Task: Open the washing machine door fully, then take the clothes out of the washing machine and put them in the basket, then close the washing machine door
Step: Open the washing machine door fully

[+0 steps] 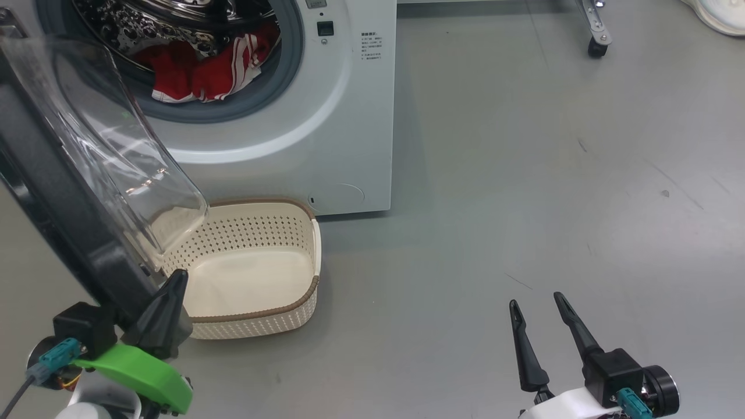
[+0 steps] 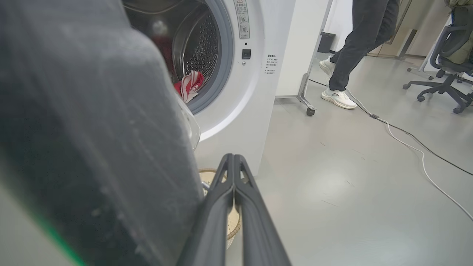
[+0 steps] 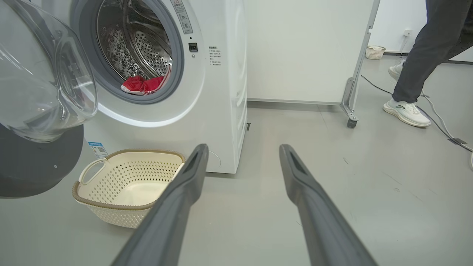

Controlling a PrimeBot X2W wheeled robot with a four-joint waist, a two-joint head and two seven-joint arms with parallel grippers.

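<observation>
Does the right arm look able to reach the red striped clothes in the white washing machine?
Probably yes: the black-rimmed glass door is swung aside, the red clothes lie at the open porthole, nothing stands between, jaws open.

Long dark fingers (image 2: pixel 255 221) on the left gripper (image 2: pixel 233 159), green bracket (image 1: pixel 139 372), teal connector (image 1: pixel 58 353) and grey cable (image 1: pixel 17 396) at its 9 o'clock, right gripper (image 1: pixel 535 299), black finger block (image 1: pixel 611 366), white wrist shell (image 1: pixel 573 404), black knob (image 1: pixel 663 389) at 3 o'clock

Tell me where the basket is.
In the head view, the basket stands on the floor at the left, in front of the washing machine and partly under its open door.
</observation>
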